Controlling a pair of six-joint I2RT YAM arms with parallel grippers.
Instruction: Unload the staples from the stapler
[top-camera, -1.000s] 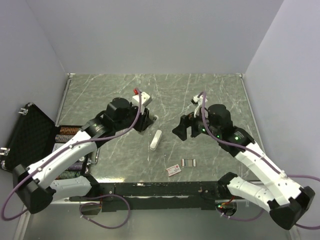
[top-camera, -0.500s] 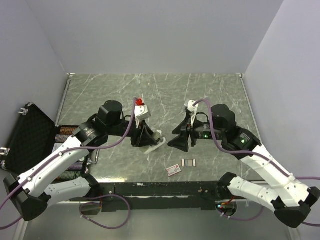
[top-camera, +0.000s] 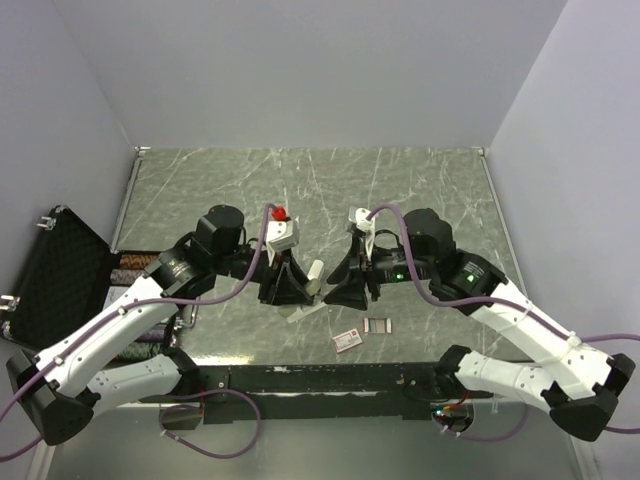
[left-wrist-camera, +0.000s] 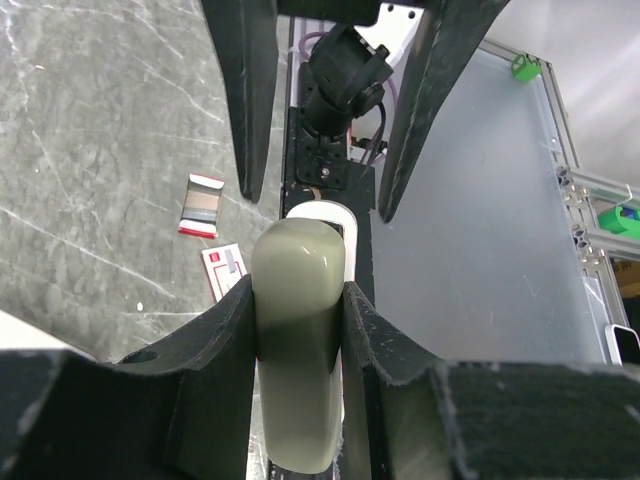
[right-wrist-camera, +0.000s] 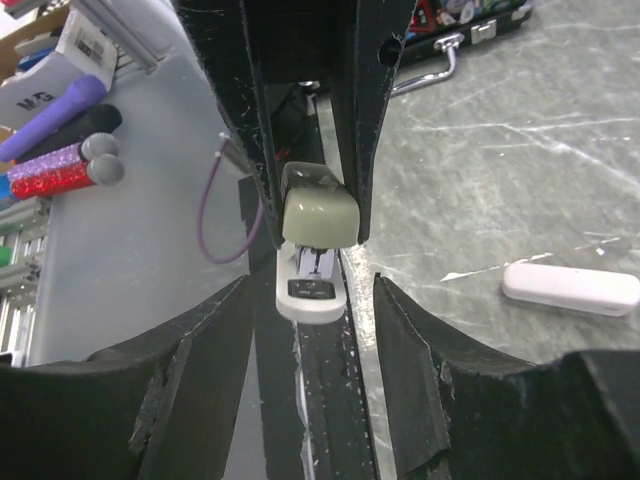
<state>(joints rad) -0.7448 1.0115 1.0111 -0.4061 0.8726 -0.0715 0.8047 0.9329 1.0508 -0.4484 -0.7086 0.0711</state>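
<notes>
A: Since half a second ago the right pincer (right-wrist-camera: 312, 288) has swung in toward the middle, and the left pincer (left-wrist-camera: 298, 300) has tipped the stapler (right-wrist-camera: 318, 215) more upright.

B: What lies nearest the arms?

A: A short strip of staples (top-camera: 378, 324), flat on the tabletop (top-camera: 430, 190) just beside a red-and-white box (top-camera: 347, 340). Behind them the left pincer clamps the stapler's grey-green cover. The right one's jaws stand wide apart at its nose, touching nothing.

B: How best to go on?

A: I'd hold the left grip firm, narrow the right jaws and take the white base squarely, so the cover hinges away instead of the stapler twisting loose. Whether staples sit in its channel, I can't tell.

B: Any writing?

A: None legible on the stapler, and the box's print is too small. A carton (right-wrist-camera: 45, 95) beyond the tabletop's edge shows blurred letters, perhaps "M G".
</notes>
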